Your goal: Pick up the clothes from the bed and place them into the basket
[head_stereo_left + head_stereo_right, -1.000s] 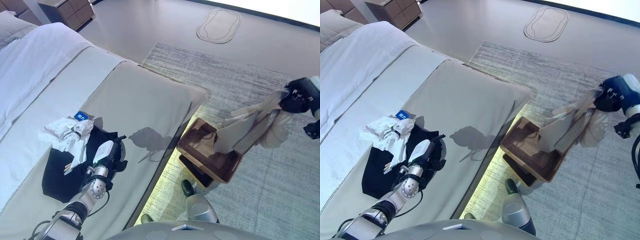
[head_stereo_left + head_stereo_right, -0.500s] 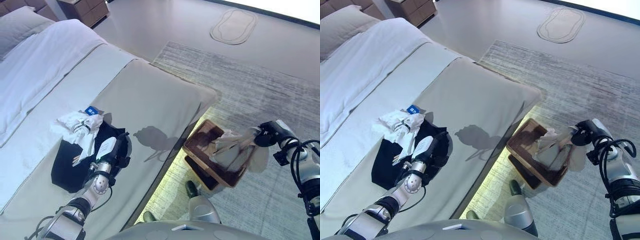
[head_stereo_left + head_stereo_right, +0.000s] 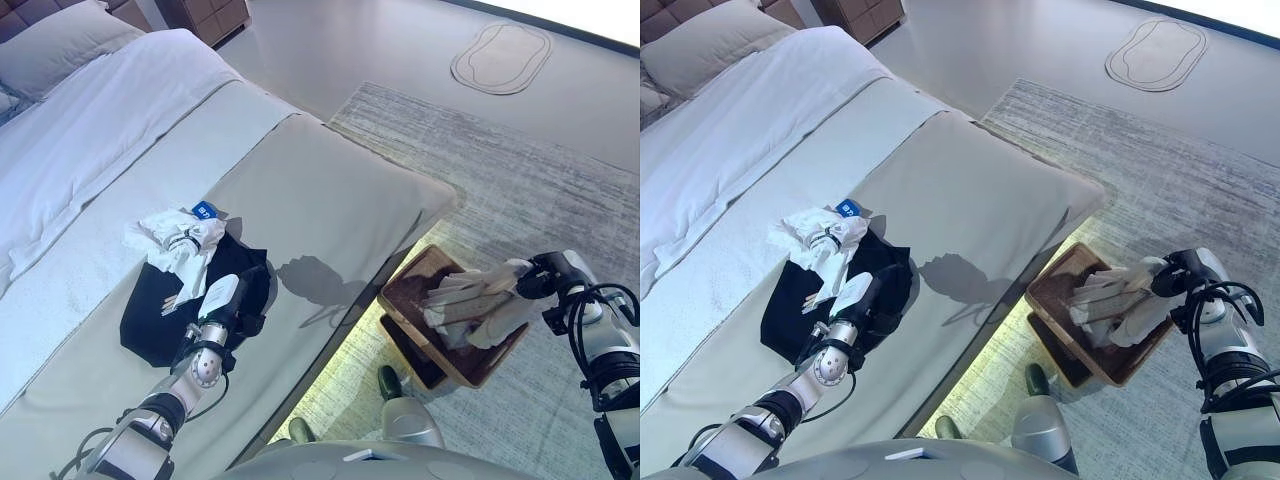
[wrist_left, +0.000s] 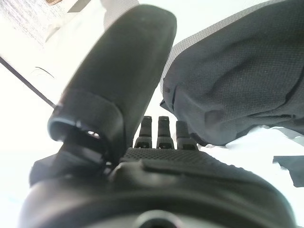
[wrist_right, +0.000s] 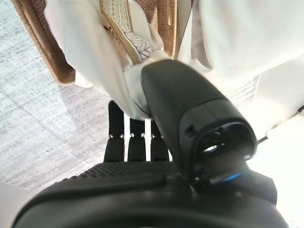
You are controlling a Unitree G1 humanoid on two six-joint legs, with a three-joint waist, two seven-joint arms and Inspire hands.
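A wide bed with a grey-beige cover and white bedding fills the left of the head views, beside a pale grey woven rug on the floor. At the bed's foot corner, on the rug, stands a brown woven rectangular basket. A cream-white garment with a patterned band lies draped across the basket's opening, one fold hanging over the far rim. The robot's right hand has its thumb and fingers pinched on that cloth, just outside the rim. On the bed, a flat black garment lies with a crumpled white garment and a small blue tag at its far edge. The left hand rests against the black garment's near edge; its fingers are spread open beside the dark cloth, so they grip nothing.

The risk, as it appears: the cream cloth sits partly over the rim, so letting go here could let it slide onto the rug. A pull-back with cloth snagged in the fingers might tip the light basket.
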